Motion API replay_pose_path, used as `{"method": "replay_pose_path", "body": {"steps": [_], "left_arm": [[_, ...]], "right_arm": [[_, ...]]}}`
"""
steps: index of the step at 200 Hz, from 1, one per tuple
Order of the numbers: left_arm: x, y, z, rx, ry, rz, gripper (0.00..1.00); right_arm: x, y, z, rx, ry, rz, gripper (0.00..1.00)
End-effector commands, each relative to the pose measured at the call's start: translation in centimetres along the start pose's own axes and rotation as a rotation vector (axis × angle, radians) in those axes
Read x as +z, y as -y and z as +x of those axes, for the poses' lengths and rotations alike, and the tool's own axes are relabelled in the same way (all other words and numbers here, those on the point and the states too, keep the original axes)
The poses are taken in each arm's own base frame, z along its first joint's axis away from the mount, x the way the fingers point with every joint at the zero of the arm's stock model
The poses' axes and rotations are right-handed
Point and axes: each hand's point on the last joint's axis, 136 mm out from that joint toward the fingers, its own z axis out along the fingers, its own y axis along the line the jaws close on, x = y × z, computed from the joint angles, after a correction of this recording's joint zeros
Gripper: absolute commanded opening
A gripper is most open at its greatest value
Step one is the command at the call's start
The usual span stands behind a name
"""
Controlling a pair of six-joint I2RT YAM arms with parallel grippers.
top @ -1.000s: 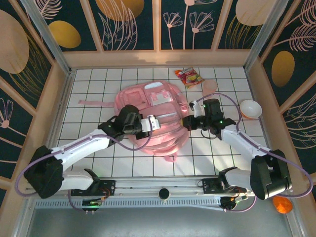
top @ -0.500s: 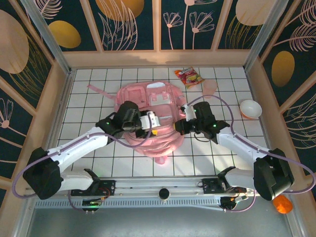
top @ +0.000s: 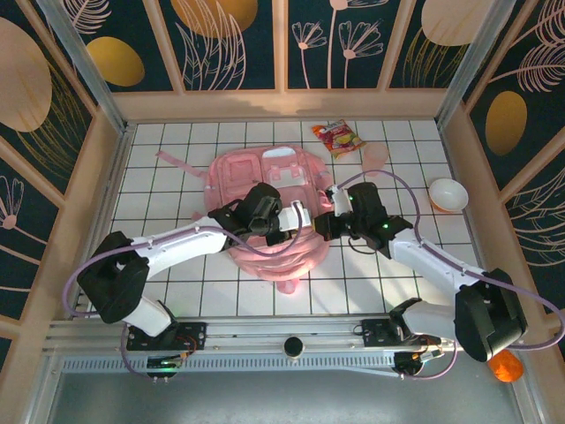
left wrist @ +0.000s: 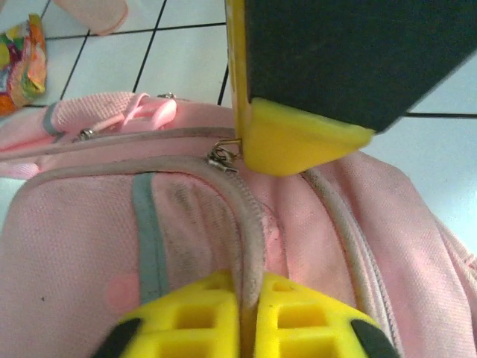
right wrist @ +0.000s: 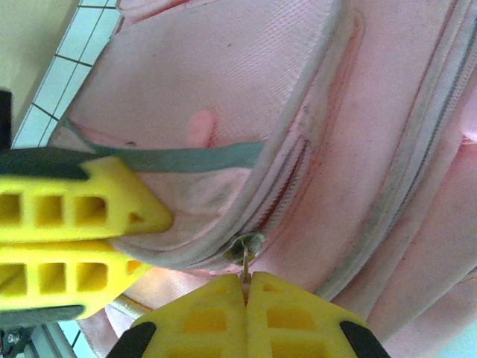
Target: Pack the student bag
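The student bag [top: 265, 181], a big soft pink backpack, lies flat in the middle of the tiled table. My left gripper [top: 298, 217] sits on its right side, and in the left wrist view it [left wrist: 250, 289] is shut on a fold of the bag's zip seam [left wrist: 250, 224]. Just to its right is my right gripper [top: 321, 226], shut [right wrist: 247, 282] on the thin metal zip pull [right wrist: 245, 261] below the slider [right wrist: 247, 244]. The two grippers are almost touching. The left gripper's yellow fingers [right wrist: 82, 216] show at the left of the right wrist view.
A colourful snack packet [top: 338, 138] and a small pink item [top: 377, 155] lie behind the bag at the right. A white bowl [top: 448, 194] stands near the right wall. An orange object [top: 505, 365] lies off the table's front right. Wooden walls ring the table.
My left gripper has let go, slid right along the bag and shut again on the zip seam beside the right gripper. The right gripper came a little leftward and kept its hold.
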Motion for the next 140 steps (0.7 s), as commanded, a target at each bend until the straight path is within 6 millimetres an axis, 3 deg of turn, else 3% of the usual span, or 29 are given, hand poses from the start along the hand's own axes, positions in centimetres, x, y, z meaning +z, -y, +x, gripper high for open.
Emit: {"method": "replay_pose_path", "body": {"steps": [1, 26, 61, 89, 115, 121, 133, 140], "left_arm": [[-2.2, 1.5, -0.7, 0.121, 0.049, 0.059, 0.0], [-4.6, 4.2, -1.0, 0.246, 0.158, 0.119, 0.0], [-4.9, 6.2, 1.0, 0.316, 0.135, 0.184, 0.0], [-4.6, 3.9, 2.1, 0.288, 0.099, 0.068, 0.0], [-5.1, -1.0, 2.9, 0.217, 0.113, -0.074, 0.0], [-5.2, -2.1, 2.9, 0.208, 0.105, -0.112, 0.11], [-5.4, -3.7, 2.2, 0.175, 0.1, -0.161, 0.46], [-5.8, -4.4, 1.7, 0.139, 0.112, -0.181, 0.67]], "right_arm": [[-0.6, 1.9, -1.2, 0.054, 0.085, 0.004, 0.0], [-0.4, 5.0, -3.2, 0.116, 0.15, 0.041, 0.0], [1.2, 5.9, -6.5, 0.122, 0.192, 0.021, 0.0], [1.7, 7.4, -7.8, 0.145, 0.211, 0.078, 0.0], [1.2, 9.0, -8.2, 0.177, 0.229, 0.125, 0.0], [1.1, 9.0, -8.4, 0.171, 0.232, 0.124, 0.0], [0.8, 8.5, -8.9, 0.139, 0.243, 0.106, 0.34], [0.3, 8.5, -9.4, 0.129, 0.263, 0.115, 0.48]]}}
